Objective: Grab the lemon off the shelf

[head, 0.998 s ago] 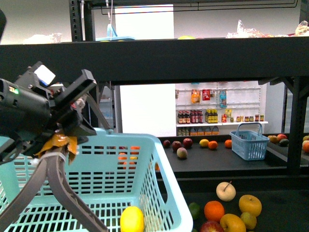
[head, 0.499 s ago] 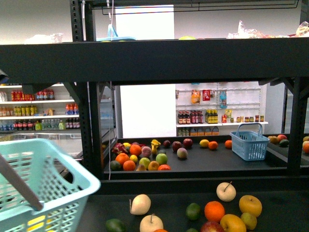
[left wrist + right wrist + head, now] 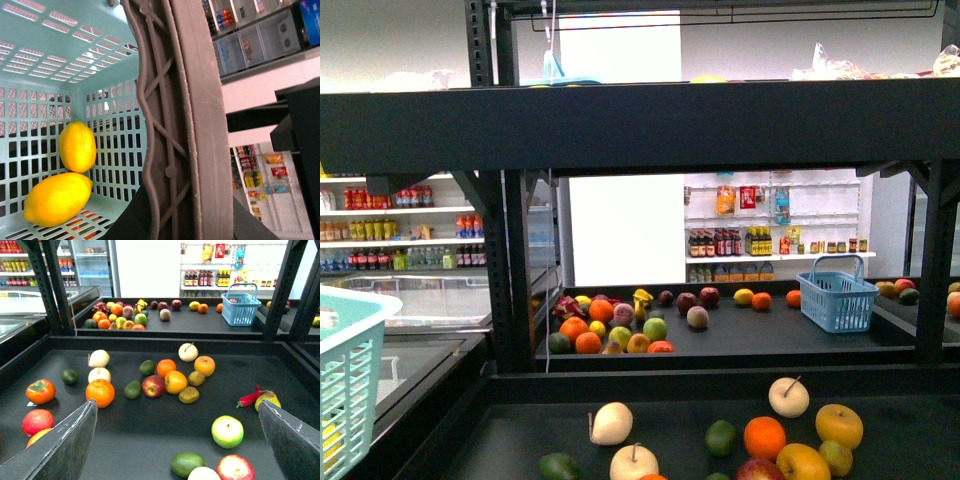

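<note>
Two lemons (image 3: 77, 146) lie touching in the turquoise basket (image 3: 60, 60), off the shelf (image 3: 650, 125). Left jaws clamp the basket handle (image 3: 182, 120); right jaws (image 3: 172, 435) stand apart. Tilting the basket could spill them.

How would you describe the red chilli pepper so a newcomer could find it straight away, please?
On the shelf, look among the fruit near the tier's right-hand frame post. The chilli pepper lies beside a yellow-green pear; it is the only long, thin, curved red item there.
</note>
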Robot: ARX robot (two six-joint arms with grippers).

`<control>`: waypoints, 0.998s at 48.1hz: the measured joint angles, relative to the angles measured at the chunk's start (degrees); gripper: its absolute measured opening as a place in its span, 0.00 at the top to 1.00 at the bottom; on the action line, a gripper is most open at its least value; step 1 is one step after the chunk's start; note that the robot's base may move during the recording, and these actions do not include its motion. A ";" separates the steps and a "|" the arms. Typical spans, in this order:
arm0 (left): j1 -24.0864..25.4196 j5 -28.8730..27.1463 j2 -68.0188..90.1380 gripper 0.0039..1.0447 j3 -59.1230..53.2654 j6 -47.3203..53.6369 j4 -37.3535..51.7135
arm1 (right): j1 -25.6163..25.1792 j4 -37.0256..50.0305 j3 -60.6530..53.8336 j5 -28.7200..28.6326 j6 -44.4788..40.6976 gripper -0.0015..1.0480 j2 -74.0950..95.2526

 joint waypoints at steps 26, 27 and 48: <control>5.62 -1.46 10.51 0.85 6.27 -7.82 1.68 | 0.00 0.00 0.00 0.02 0.00 0.07 0.00; 5.60 -1.46 10.91 0.85 6.58 -8.02 1.68 | 0.00 0.00 0.00 0.00 0.00 0.07 0.02; 6.01 1.92 16.57 0.85 11.82 -8.13 0.94 | 0.00 0.00 0.00 0.00 0.00 0.07 0.00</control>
